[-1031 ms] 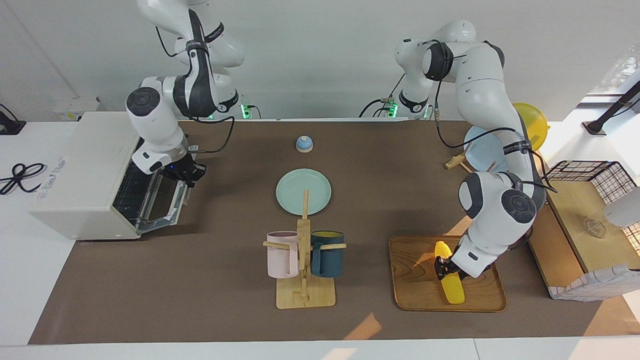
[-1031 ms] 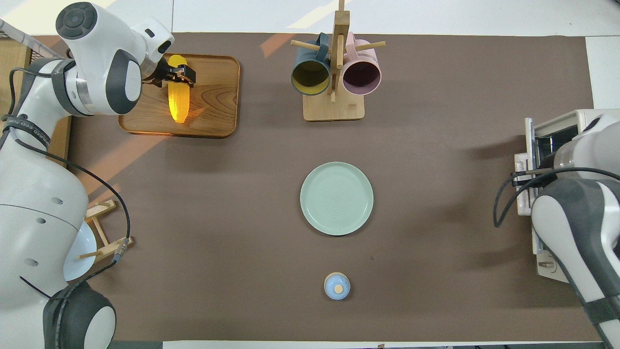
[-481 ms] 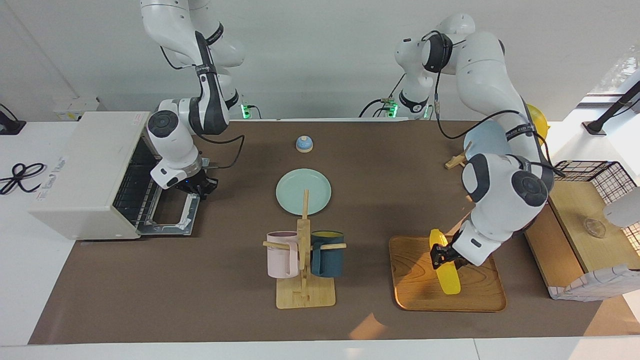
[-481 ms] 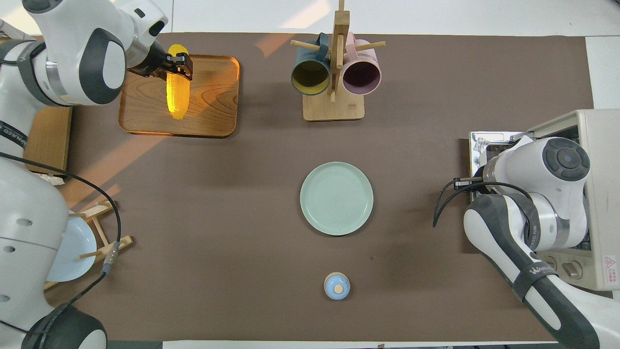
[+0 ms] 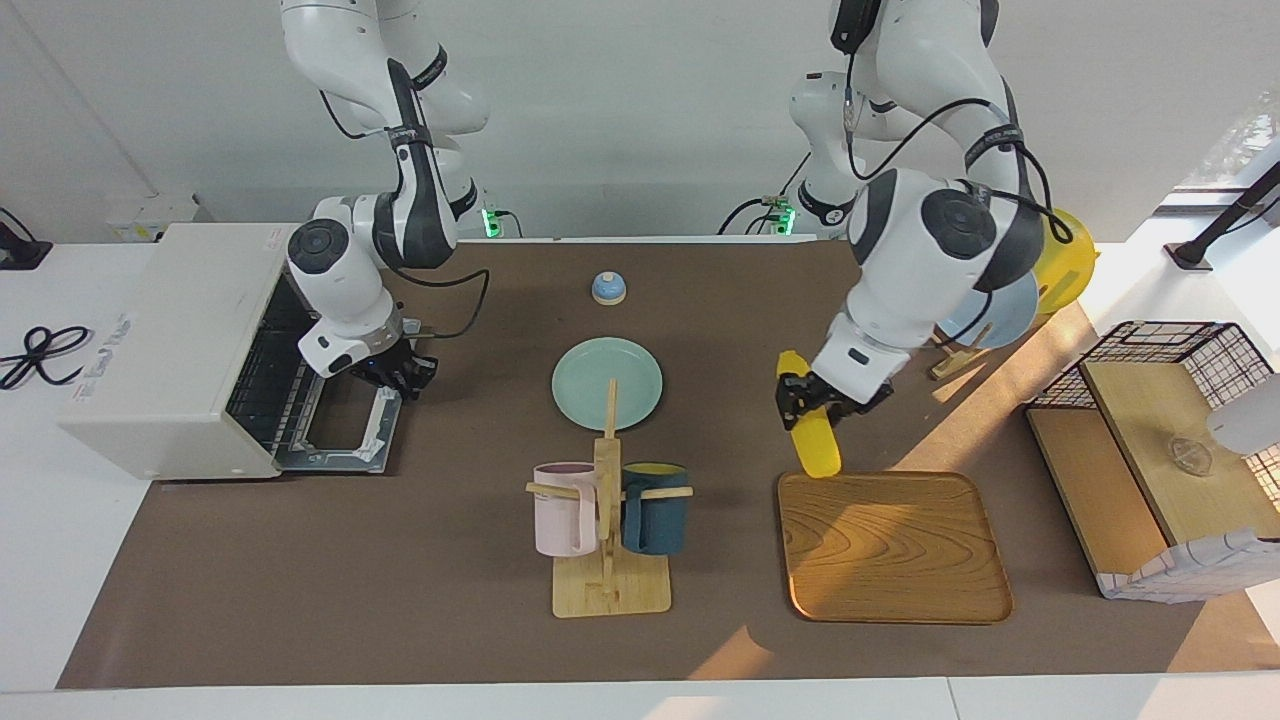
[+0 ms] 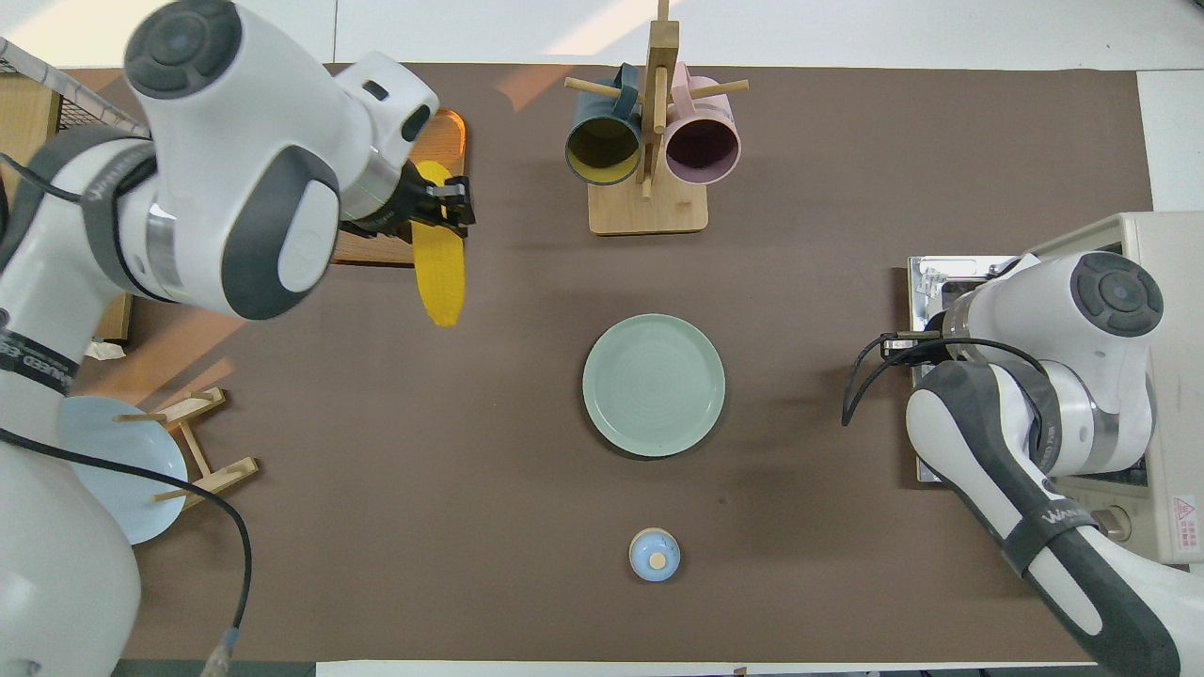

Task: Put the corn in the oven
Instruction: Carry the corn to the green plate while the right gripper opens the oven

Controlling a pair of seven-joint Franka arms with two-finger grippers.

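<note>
Left gripper (image 5: 812,400) is up in the air with the corn (image 5: 808,420) pinched between its fingers, clamped across the cob near its middle. Yellow pokes out on both sides of the fingers; the cob is held about level, free and clear. It's over the bare brown mat, just off the edge of the wooden tray (image 5: 893,545) that lies nearest the robots, between the tray and the teal plate (image 5: 607,383).

Overhead, the corn (image 6: 438,254) runs lengthwise toward the robots from the left gripper (image 6: 450,205), its long axis close to straight along that line, tapered tip leading. In the facing view it is held about level, one end toward the tray's rim.

Across the table, the right gripper (image 5: 398,372) sits over the oven (image 5: 170,345)'s dropped-open door, just in front of the rack; I can't make out whether its fingers are parted.
</note>
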